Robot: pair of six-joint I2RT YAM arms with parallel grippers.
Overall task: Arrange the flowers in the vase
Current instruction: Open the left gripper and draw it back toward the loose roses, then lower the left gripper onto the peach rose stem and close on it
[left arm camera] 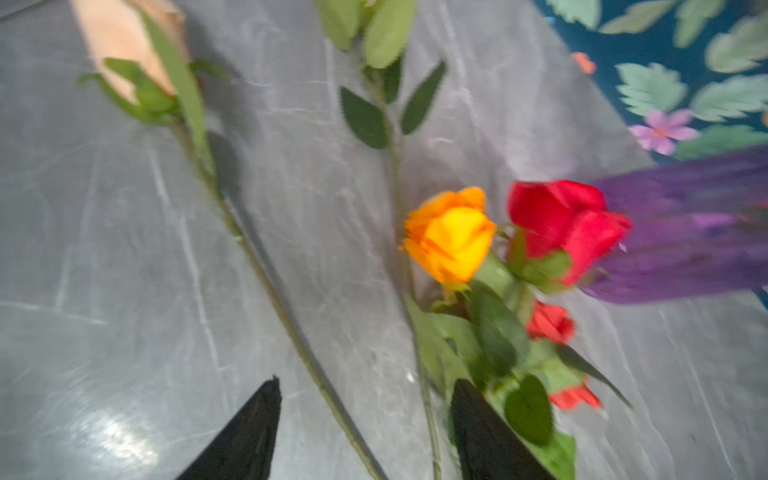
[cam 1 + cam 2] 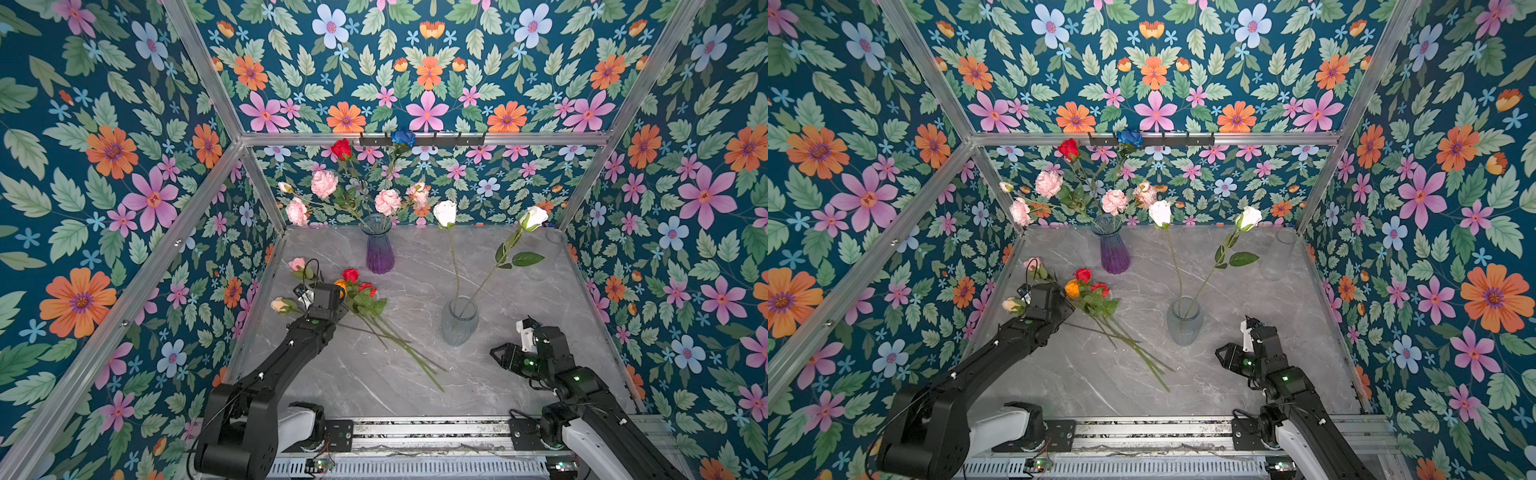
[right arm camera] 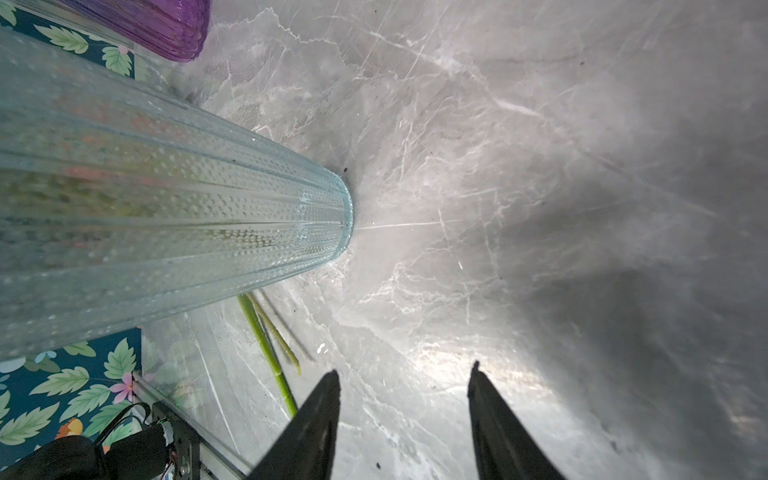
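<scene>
- Table [image 2: 540,299], right half: bare marble from the clear vase [image 2: 459,322] to the right wall, open from near to far.
- Clear vase, centre: upright; two white roses [image 2: 445,212] lean out above it, splaying far and right across the air there.
- Purple vase [image 2: 379,249], far, left of centre: its bouquet [image 2: 357,195] spreads wide overhead.
- Loose flowers [image 2: 360,296], left: heads bunched, stems [image 2: 415,361] fanning toward near centre; a narrow bare lane separates them from the clear vase.
</scene>
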